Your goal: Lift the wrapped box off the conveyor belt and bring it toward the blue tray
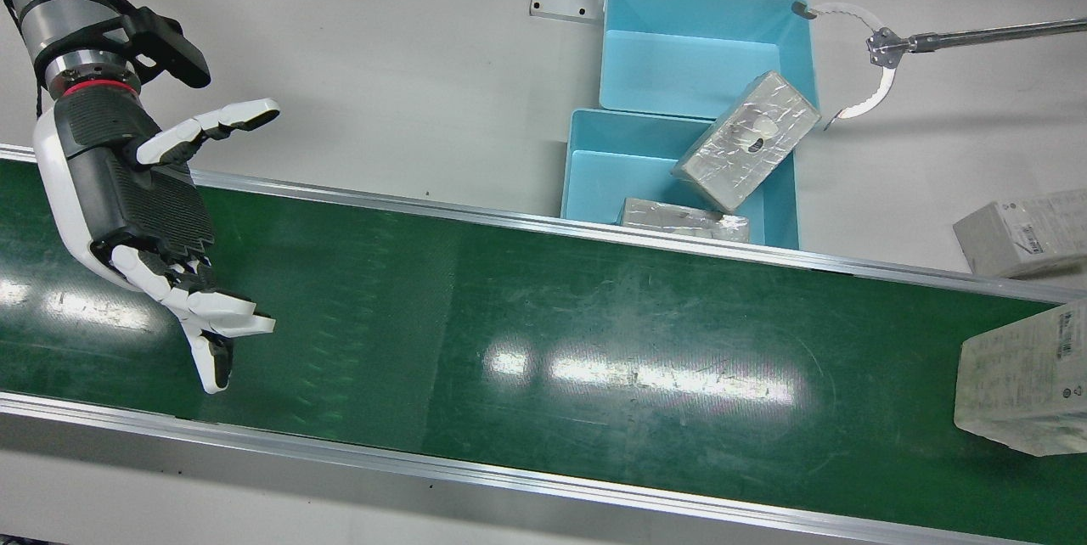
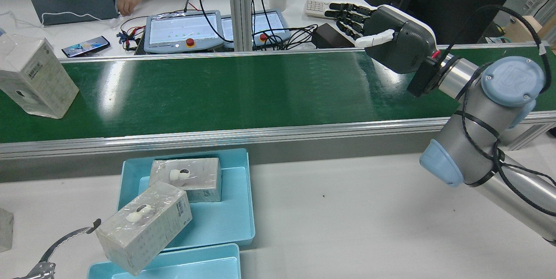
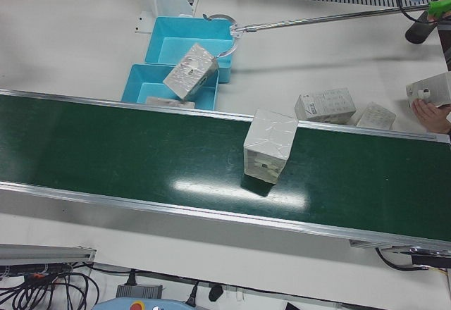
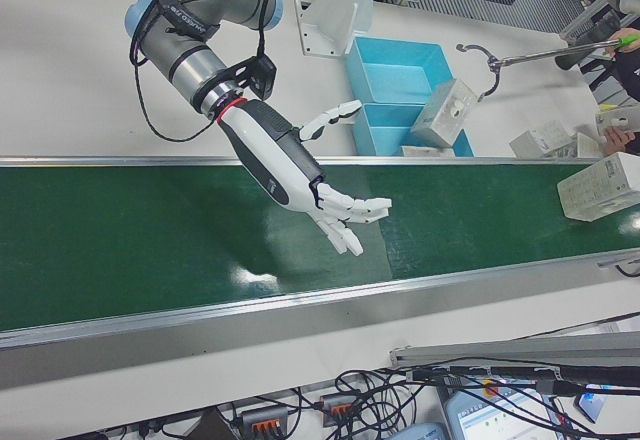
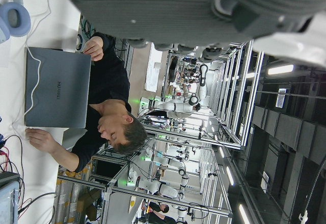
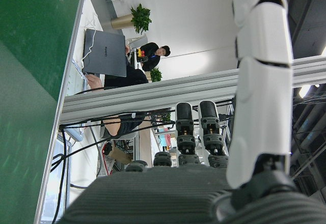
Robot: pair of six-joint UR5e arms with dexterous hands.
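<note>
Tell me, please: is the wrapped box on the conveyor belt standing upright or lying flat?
Upright. The wrapped box stands on a small end on the green conveyor belt, taller than wide, away from the open right hand.

Cut off, covered or unreadable

The wrapped box (image 1: 1027, 384) on the conveyor belt (image 1: 543, 333) runs past the front view's right edge — the rear view clips it at the left. The left hand (image 5: 204, 2) shows only in its own camera, as a dark blurred palm along the top edge; whether its fingers are spread or curled cannot be told. A tilted box (image 1: 747, 140) covers part of the blue tray (image 1: 586, 180) — label print is too small to read.
</note>
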